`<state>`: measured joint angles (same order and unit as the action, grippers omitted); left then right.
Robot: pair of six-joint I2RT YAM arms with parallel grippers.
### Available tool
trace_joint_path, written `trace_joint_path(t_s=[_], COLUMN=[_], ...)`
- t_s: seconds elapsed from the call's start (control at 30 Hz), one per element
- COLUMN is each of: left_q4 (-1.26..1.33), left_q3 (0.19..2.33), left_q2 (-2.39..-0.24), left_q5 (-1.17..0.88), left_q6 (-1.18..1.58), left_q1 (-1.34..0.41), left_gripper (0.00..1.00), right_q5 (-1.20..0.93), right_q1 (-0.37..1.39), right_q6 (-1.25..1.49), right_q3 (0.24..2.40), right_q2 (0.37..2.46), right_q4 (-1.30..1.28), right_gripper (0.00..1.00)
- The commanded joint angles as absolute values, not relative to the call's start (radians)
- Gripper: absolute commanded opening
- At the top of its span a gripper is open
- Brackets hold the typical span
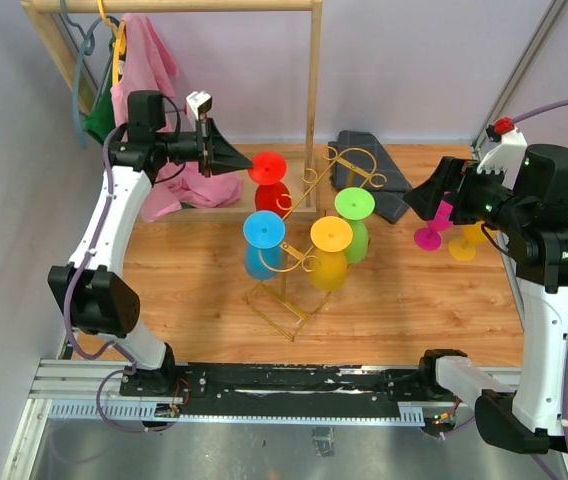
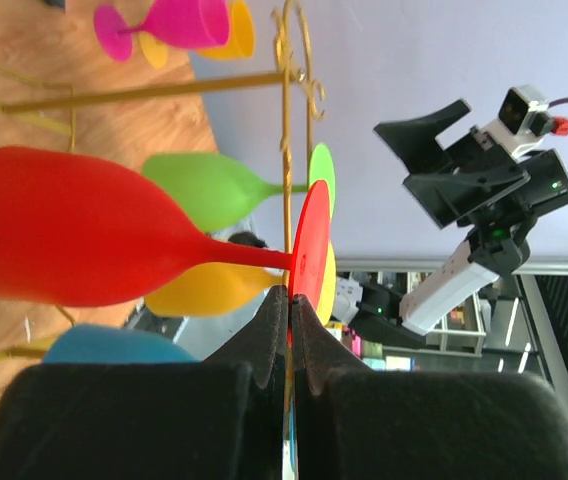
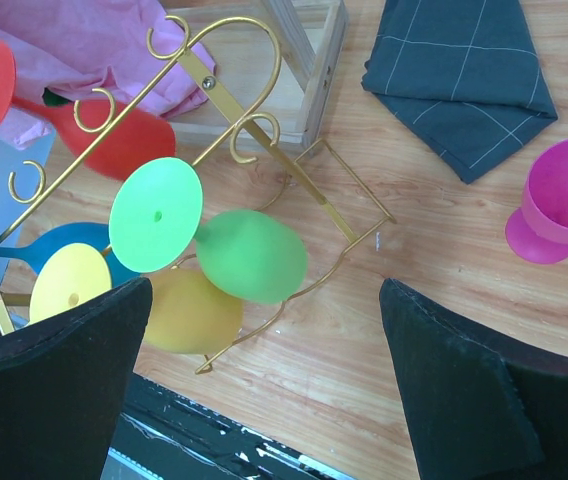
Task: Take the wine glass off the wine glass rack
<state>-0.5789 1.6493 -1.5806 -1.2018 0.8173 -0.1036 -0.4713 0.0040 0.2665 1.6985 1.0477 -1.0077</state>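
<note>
My left gripper (image 1: 242, 160) is clenched tight, its tips against the rim of the red wine glass (image 1: 267, 167) foot. Whether that thin rim is pinched between the pads, I cannot tell. My right gripper (image 1: 426, 195) is spread wide and holds nothing, hanging above the table (image 1: 414, 310) at the rack's 3 o'clock.

The wine glass rack (image 3: 232, 108) stands mid-table, its stem upright on the square wire base. Four glasses hang from its scrolls, each with foot up and bowl down, so the long axis runs near vertical with a slight lean. Seen from above, the red one is at the rack's 10 o'clock, the blue glass (image 1: 263, 229) at 8, the yellow glass (image 1: 331, 234) at 5 and the green glass (image 1: 354, 203) at 3.

Two more glasses sit off the rack on the wood at its 3 o'clock, just beside each other: a magenta glass (image 1: 429, 237) and an orange glass (image 1: 464, 245). That makes six glasses and one rack.
</note>
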Motion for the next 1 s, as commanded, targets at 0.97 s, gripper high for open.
trace_joint_path(t_s=[0.97], left_q4=[-0.640], left_q3=[1.959], left_q2=[-1.426], left_q5=[-0.951], left_q6=[-0.424], left_q1=[-0.470], left_gripper=[0.00], right_q5=[-0.555], right_q1=[-0.008], right_q6=[0.264], right_q3=[2.008], right_q2=[1.223], right_q4=[-1.077], right_gripper=[0.99])
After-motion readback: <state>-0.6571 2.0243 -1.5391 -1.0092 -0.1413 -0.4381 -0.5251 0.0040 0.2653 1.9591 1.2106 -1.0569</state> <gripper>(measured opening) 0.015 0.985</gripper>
